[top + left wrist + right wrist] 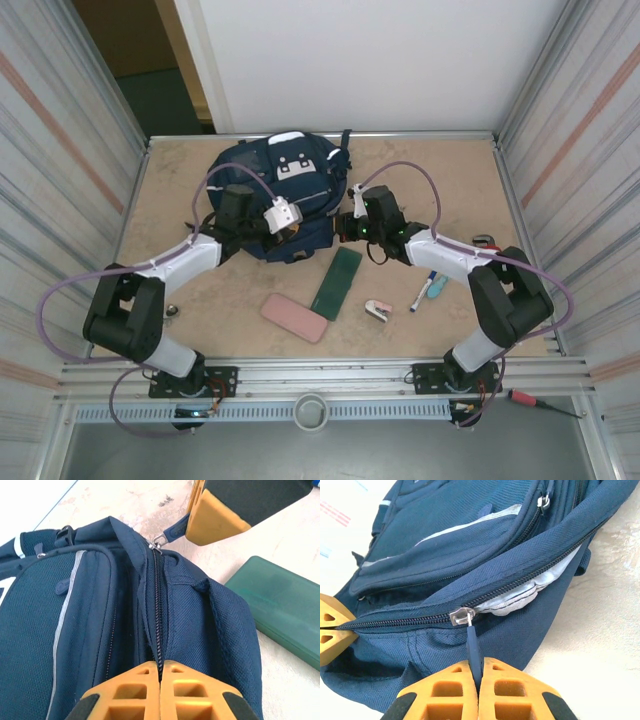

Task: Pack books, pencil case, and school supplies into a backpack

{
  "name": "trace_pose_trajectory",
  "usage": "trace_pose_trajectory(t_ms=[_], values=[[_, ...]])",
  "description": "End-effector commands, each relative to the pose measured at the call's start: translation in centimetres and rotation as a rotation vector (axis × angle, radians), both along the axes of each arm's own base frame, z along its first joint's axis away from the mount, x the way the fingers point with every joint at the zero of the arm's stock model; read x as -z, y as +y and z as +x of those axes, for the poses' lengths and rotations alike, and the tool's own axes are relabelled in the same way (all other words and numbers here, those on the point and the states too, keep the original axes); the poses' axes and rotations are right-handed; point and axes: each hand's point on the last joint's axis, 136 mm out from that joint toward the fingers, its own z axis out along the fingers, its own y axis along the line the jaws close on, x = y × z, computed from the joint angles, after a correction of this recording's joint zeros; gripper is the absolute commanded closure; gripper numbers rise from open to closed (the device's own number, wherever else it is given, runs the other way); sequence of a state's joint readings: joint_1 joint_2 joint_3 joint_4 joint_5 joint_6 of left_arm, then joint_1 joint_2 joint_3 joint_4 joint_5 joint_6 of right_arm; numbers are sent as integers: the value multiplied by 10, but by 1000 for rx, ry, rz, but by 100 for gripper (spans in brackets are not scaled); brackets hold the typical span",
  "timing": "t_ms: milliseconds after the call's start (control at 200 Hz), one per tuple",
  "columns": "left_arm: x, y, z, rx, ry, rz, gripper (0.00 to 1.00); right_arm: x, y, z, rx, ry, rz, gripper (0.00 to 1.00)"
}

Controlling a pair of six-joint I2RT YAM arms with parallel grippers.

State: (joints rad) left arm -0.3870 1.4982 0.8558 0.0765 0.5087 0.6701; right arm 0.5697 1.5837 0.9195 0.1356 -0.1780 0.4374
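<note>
The backpack point(290, 190) is seen lying on the desk point(450, 190) in the upper centre of the top view, with a hand at each lower corner. The left hand point(160, 666) is pressed fully closed on the backpack's fabric at the zip seam, at the bottom of its wrist view. The right hand point(476, 665) is clamped shut on the dark blue zip pull point(472, 642), which hangs from the metal slider point(459, 616); pale lining is exposed just right of the slider. Below the backpack, at the centre of the top view, a flat green box point(337, 283) is laid at a slant, and a pink pencil case point(294, 317) is set near its lower left. To the right, a marker pen point(421, 293), a teal item point(437, 287) and a pink-and-white item point(378, 311) are lying on the desk.
</note>
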Motion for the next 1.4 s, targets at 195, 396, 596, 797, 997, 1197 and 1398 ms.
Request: trace_pose_trajectory(t_ms=[195, 396, 596, 797, 997, 1197, 1398], values=[[4, 17, 7, -87, 34, 28, 91, -31, -1, 4, 26, -142, 35, 100], [0, -5, -3, -28, 49, 46, 63, -45, 18, -7, -24, -169, 71, 100], [-10, -35, -7, 23, 25, 54, 50, -52, 24, -10, -31, -179, 86, 100], [7, -44, 7, 20, 60, 126, 52, -61, 26, -17, -38, -192, 105, 100], [8, -46, 10, 41, 69, 124, 83, -54, 13, -15, 16, -191, 53, 100], [-26, -50, -7, 130, 33, -31, 99, -29, -26, 0, 203, -149, -128, 100], [-43, -39, -11, 140, 12, -94, 100, -20, -47, 9, 292, -142, -216, 100]])
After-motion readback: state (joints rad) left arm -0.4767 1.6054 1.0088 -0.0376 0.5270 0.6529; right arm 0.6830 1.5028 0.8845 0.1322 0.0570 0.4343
